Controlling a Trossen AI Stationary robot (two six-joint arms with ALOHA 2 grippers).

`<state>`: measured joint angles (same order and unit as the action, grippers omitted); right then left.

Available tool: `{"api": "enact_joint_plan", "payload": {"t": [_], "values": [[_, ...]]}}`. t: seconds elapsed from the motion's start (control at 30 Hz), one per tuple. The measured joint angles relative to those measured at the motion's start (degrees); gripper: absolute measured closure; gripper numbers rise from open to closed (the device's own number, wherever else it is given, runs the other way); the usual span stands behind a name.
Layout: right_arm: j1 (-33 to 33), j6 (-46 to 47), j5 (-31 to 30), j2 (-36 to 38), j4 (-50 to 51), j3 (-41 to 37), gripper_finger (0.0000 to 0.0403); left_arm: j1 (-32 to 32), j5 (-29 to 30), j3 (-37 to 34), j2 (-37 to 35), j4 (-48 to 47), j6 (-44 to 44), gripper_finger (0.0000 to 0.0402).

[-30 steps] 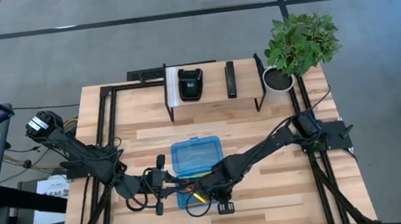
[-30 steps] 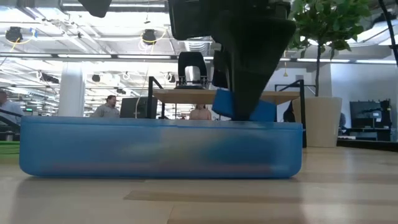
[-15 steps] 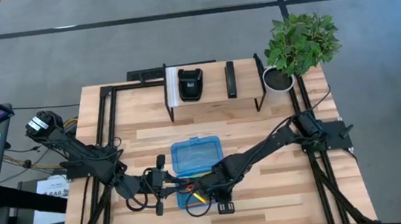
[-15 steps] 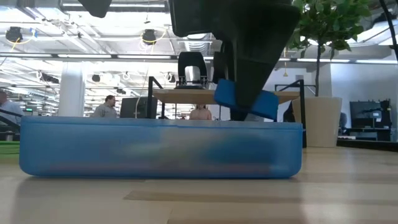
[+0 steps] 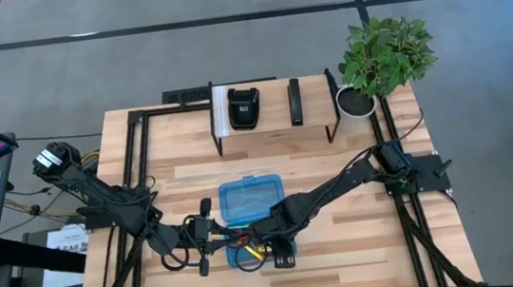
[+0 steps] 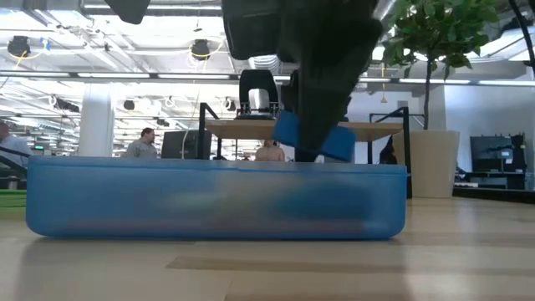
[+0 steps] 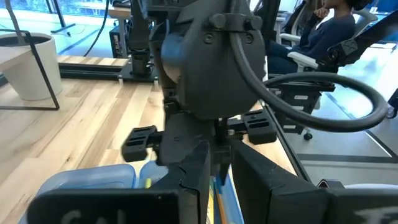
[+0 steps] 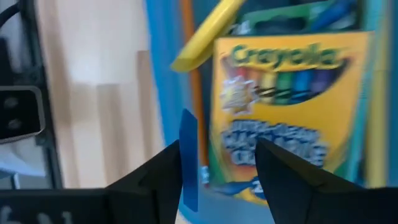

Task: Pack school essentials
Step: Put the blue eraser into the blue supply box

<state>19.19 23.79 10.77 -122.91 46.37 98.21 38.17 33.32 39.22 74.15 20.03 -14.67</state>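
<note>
Jaws, right: the right gripper (image 8: 217, 162) has its fingers spread, with a gap between them. It holds nothing firmly.
Jaws, left: the left gripper (image 5: 203, 249) sits at the near left end of the case. Whether it grips anything cannot be told.
Eraser: a thin blue eraser (image 8: 188, 158) stands on edge against one right finger, apart from the other. It looks let go or nearly so, though the wrist view is blurred, so this is a guess.
Eraser, side-on: in the low view it hangs tilted just above the rim of the case.
Case: a blue case (image 6: 209, 196) lies near the front middle of the table. Its lid (image 5: 253, 199) lies open flat behind it.
Already packed: a crayon box (image 8: 280, 112) lies in the case. A yellow pencil (image 8: 205, 34) and an orange pencil (image 8: 194, 93) lie beside it.
Not seen: scissors and sticky notes. They may lie in the case, hidden under the arm.
Progress: late in the packing, by my judgement, with a yellow-green item still on the tabletop left of the case.
Left to do: drop the eraser in, lift the arm clear, and probably close the lid.
</note>
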Motion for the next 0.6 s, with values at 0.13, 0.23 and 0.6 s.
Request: {"api": "enact_joint_plan", "payload": {"t": [0.13,0.23,0.6], "values": [[-1.12,0.15,-0.75,0.0,-0.02,0.0,0.0194,0.01,-0.02,0.0,0.0,0.0,-0.03,0.0349],[-1.77,0.15,-0.77,0.0,-0.04,0.0,0.0201,0.0,-0.02,0.0,0.0,0.0,0.03,0.0349],[-2.84,0.22,-7.18,0.0,2.82,4.12,0.0213,-0.08,-6.13,0.0,2.01,0.76,0.0,0.0349]]}}
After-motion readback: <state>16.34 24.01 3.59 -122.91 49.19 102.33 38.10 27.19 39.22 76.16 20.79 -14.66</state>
